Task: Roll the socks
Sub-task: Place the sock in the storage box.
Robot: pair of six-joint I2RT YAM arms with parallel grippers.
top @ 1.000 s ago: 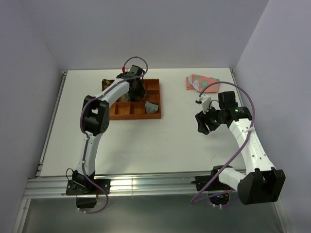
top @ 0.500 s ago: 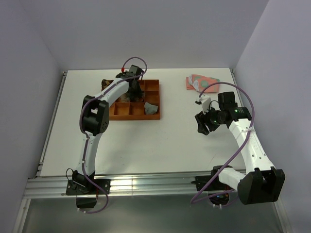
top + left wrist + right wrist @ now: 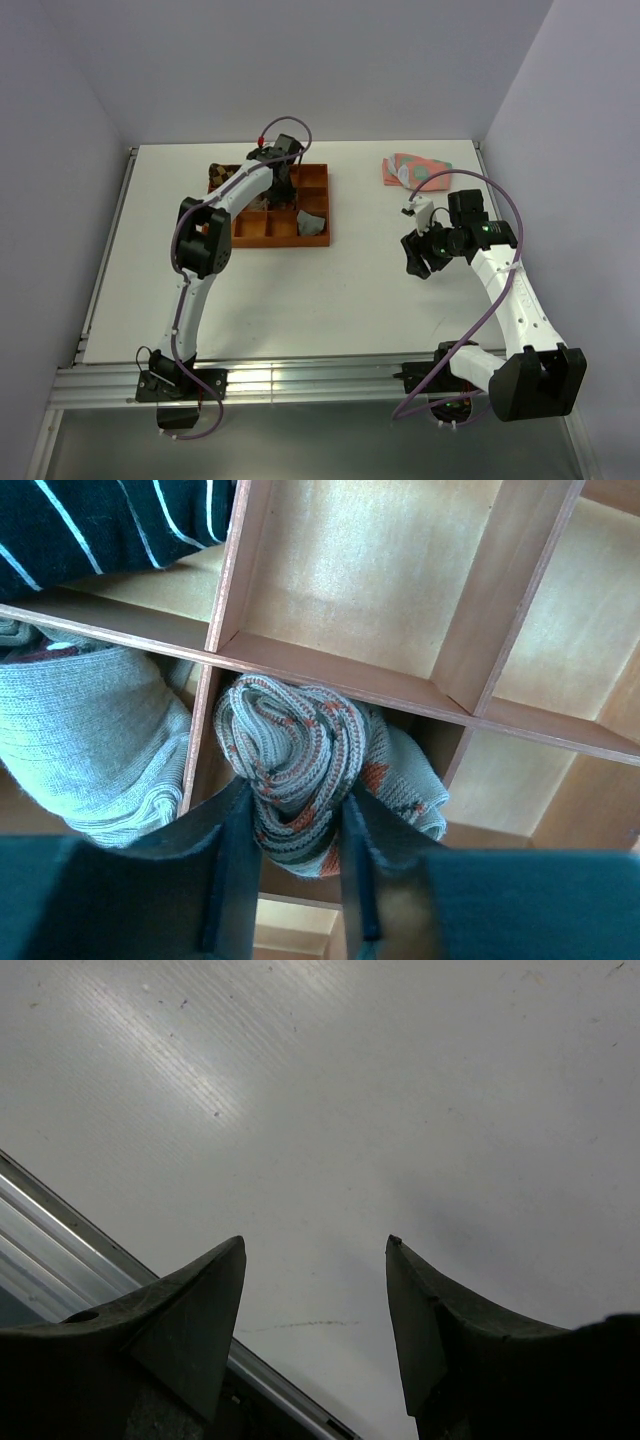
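One rolled grey-green knitted sock with orange-red patterning is seen inside a compartment of the orange-brown divided tray (image 3: 250, 233). It is pinched between the two dark fingers of the left gripper (image 3: 295, 795), which are pressed against its left and right sides. Which compartment holds it cannot be told from overhead, as the left gripper (image 3: 283, 183) covers the tray's middle.

One plain grey sock (image 3: 312, 222) is recorded in the tray's near right compartment. In the left wrist view, grey knitted fabric (image 3: 90, 740) fills the compartment just beside the roll, touching the divider; whether it is that same sock cannot be told. One black sock with thin white stripes (image 3: 100, 520) occupies another compartment, and three bare compartments are counted in that view.

A dark patterned piece of fabric (image 3: 220, 172) lies at the tray's far left corner.

The tray sits on the far left part of the white table (image 3: 330, 300). Pink-and-green patterned socks (image 3: 413, 168) lie well apart at the far right edge; their number cannot be told.

The right gripper (image 3: 315, 1245) is held above bare table on the right, its fingers spread wide around nothing, near the metal rail (image 3: 60, 1220).
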